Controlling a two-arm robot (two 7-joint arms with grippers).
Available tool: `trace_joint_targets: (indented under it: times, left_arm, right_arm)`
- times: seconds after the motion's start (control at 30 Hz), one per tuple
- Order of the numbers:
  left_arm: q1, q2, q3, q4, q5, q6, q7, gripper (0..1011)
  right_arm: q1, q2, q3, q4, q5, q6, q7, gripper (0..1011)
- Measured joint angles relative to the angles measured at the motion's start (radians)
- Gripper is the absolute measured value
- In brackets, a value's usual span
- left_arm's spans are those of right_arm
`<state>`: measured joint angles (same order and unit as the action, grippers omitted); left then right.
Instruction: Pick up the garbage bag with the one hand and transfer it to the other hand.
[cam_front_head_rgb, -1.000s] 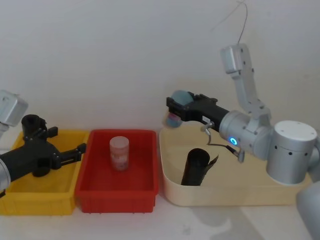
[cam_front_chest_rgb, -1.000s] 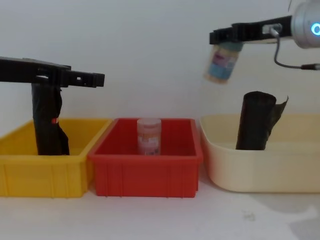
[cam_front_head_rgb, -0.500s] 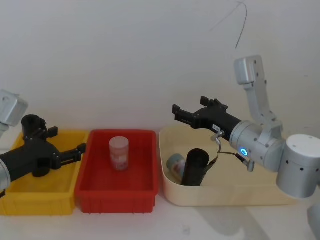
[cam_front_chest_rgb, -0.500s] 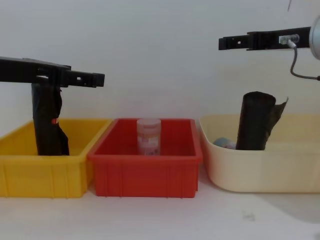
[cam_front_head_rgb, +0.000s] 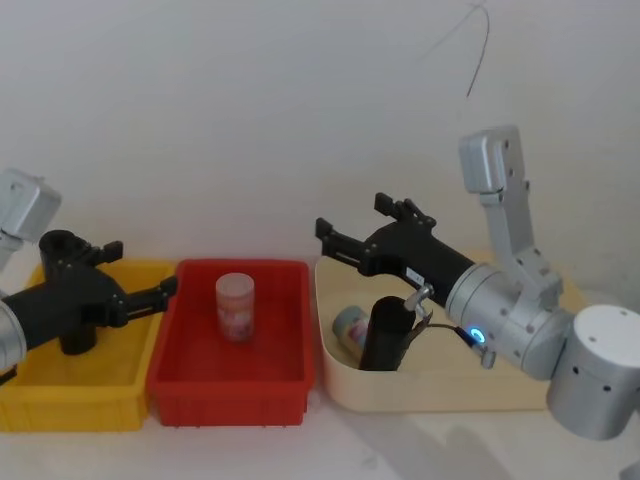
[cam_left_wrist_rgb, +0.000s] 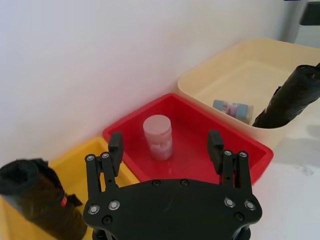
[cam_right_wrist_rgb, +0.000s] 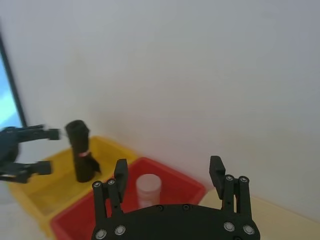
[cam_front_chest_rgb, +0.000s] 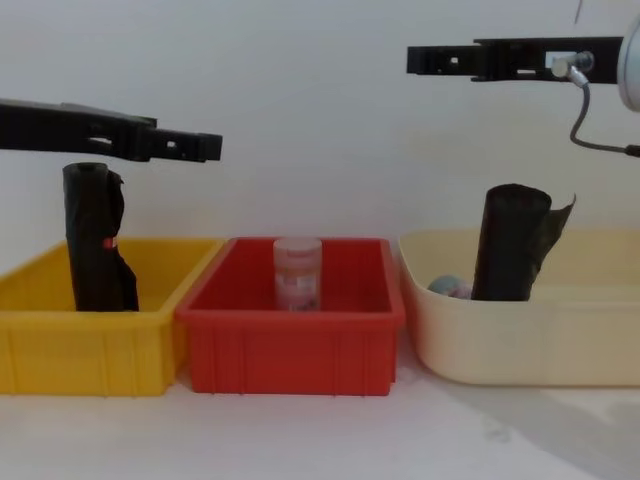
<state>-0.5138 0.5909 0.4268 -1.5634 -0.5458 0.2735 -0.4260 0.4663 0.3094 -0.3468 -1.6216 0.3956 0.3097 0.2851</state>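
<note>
I judge the step in hand is the first reach: my right gripper (cam_front_chest_rgb: 415, 60), long black fingers on a silver blue-ringed wrist, hangs released above the cream plastic tub (cam_front_chest_rgb: 520, 345), holding nothing. To do it well I would bring it down over the tall black crinkly-film garbage bag roll (cam_front_chest_rgb: 510, 243), straddle its upper half clear of the loose flap, then close firmly. The roll stands slightly tilted in the tub, near a small pale bottle (cam_front_head_rgb: 349, 327) lying there. My left gripper (cam_front_chest_rgb: 205, 148) waits, fingers spread, over the yellow bin (cam_front_chest_rgb: 75, 345).
</note>
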Motion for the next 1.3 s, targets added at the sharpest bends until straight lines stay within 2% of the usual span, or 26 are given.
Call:
trace_joint_targets:
  times: [0.2,0.43,1.3]
  left_arm:
    - [-0.039,-0.02,0.019,0.033,0.014,-0.015,-0.035,1001]
    - [-0.074,-0.039,0.037,0.062,0.023,-0.026,-0.067,1001]
    - [-0.114,-0.061,0.058,0.096,0.033,-0.038,-0.105,1001]
  right_arm:
    - [-0.042,0.011,-0.012,-0.07,0.005,0.0,-0.003,1000]
    - [-0.072,0.012,-0.018,-0.11,0.005,0.011,-0.026,1000]
    - [-0.128,-0.012,-0.026,-0.153,-0.004,0.044,-0.072,1000]
